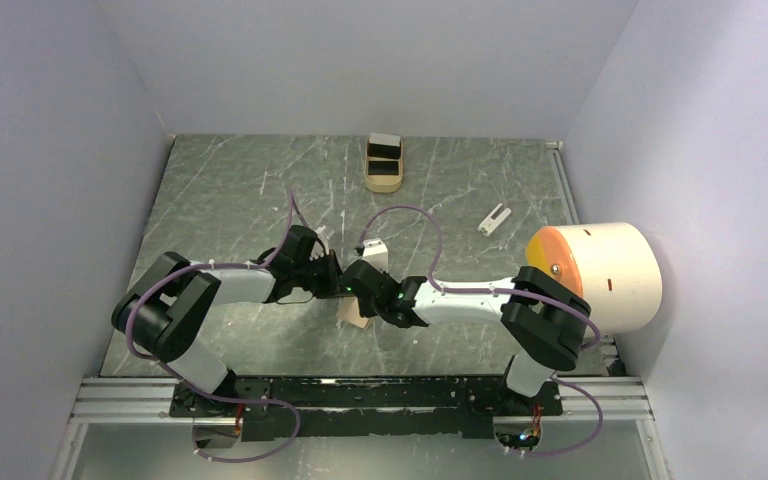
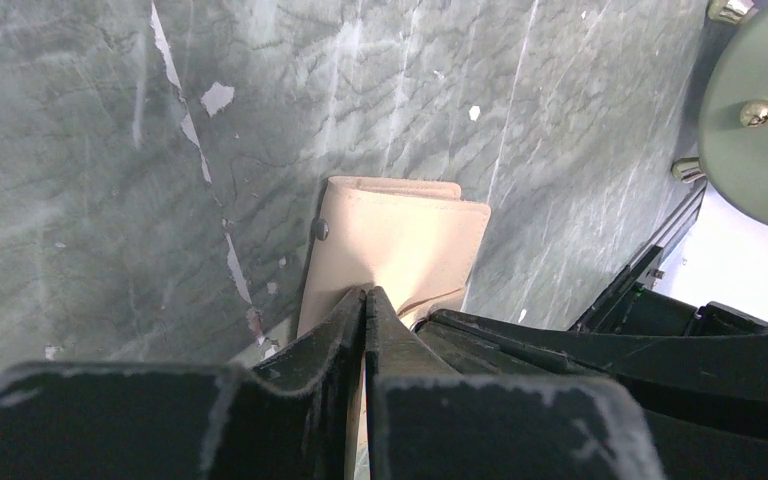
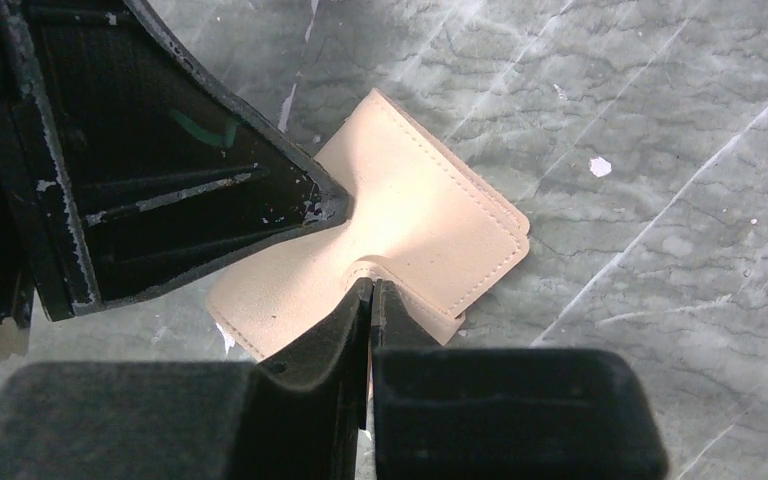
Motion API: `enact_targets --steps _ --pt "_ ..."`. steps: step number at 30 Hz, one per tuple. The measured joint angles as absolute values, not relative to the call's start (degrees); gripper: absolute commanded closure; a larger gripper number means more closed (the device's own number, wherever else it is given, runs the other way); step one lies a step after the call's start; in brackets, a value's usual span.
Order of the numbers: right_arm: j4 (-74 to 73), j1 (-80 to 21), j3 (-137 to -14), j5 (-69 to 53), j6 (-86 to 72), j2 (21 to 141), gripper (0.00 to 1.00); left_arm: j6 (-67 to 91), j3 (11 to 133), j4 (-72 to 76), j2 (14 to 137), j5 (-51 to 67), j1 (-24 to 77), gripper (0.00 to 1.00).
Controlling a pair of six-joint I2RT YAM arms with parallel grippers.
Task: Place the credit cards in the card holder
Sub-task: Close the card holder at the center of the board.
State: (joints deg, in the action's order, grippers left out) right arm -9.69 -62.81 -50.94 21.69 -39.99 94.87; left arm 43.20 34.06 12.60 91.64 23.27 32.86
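Card holder (image 3: 430,215): tan, stitched outer face up, layers stacked at its corner, so it looks folded shut. It sits mid-table (image 1: 240,190), just far of your arm bases, between the two wrists. In the top view the wrists hide most of it. The leather puckers into a crease across the middle. Can't tell if it's lying flat or lifted a bit.

Your L gripper (image 2: 365,296): fingers pressed together, pinching the holder's leather at one edge. A dark snap stud shows on the holder's left side in that wrist view.

Your R gripper (image 3: 370,284): fingers also pressed tight, nipping the holder from the opposite edge. The tips of both grippers nearly face each other across the crease.

Credit cards (image 1: 384,150): black ones plus a pale one, in the oblong tan tray (image 1: 370,183) at the far centre, well apart from the holder.

Small white oblong item (image 1: 495,218), far right of centre; can't tell what it is.

Big white drum w/ orange face (image 1: 615,275) at the right edge, beside your R arm.
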Motion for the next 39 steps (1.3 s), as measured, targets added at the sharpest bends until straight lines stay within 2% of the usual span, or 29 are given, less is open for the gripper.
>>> enact_targets --steps 9,17,26,39 --pt "-8.64 -63.22 -50.48 22.52 -39.9 95.24 0.97 44.05 34.13 12.73 92.01 23.79 32.58 0.91" --pt "0.27 -62.63 -43.33 21.74 -42.87 92.49 0.98 44.36 34.5 12.25 92.2 23.79 32.56 0.91" --pt "8.86 -59.59 -37.06 16.12 -45.87 89.89 0.98 45.08 34.76 12.32 92.6 23.81 32.56 0.91" --pt "12.67 -56.49 -33.58 10.72 -48.01 88.23 0.98 45.98 35.27 12.51 93.25 23.92 32.62 0.91"
